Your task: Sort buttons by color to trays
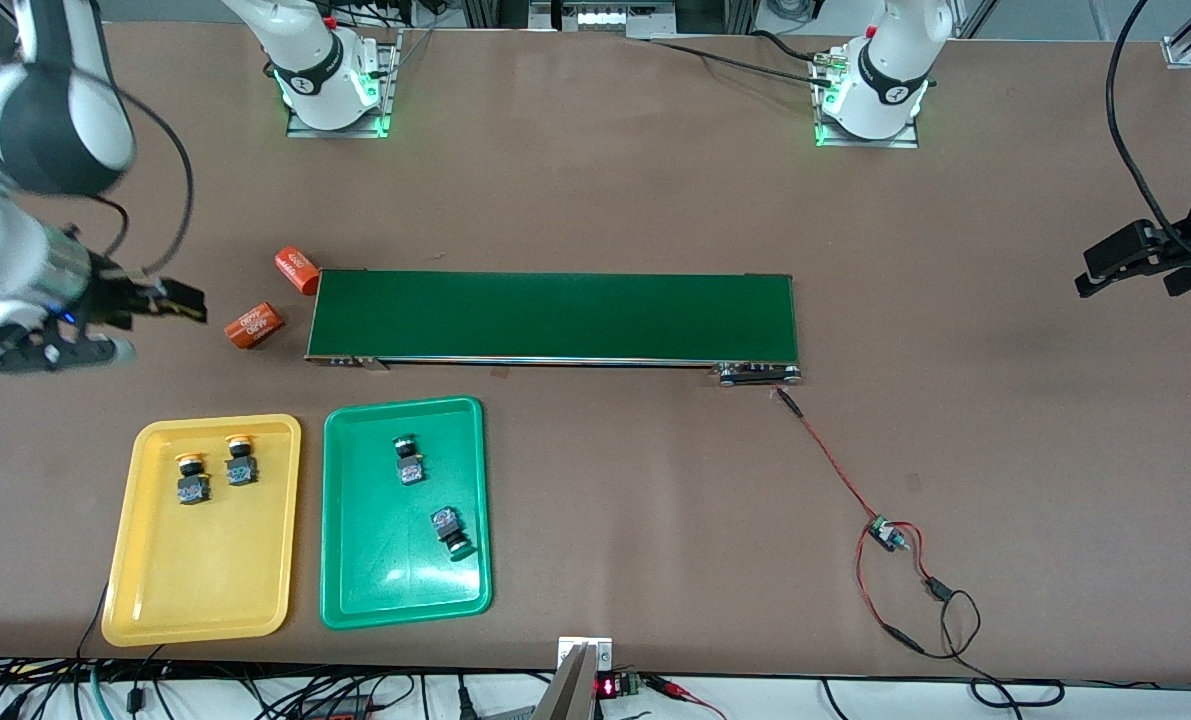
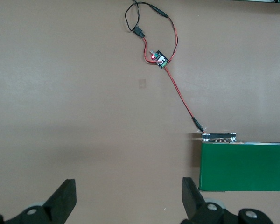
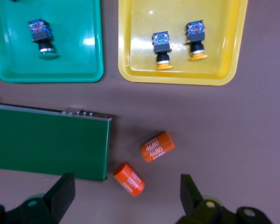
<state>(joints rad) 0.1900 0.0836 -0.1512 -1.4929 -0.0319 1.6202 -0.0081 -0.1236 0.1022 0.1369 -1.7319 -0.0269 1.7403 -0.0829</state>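
Observation:
Two yellow-capped buttons lie in the yellow tray. In the green tray beside it lie two green-capped buttons. The right wrist view shows the yellow tray with both its buttons, and the green tray with one button. My right gripper hangs open and empty over the table by the orange cylinders. The left gripper is open and empty over bare table at the left arm's end.
A long dark-green conveyor belt lies across the middle. Two orange cylinders lie at its end toward the right arm. A red-wired small circuit board lies toward the left arm's end.

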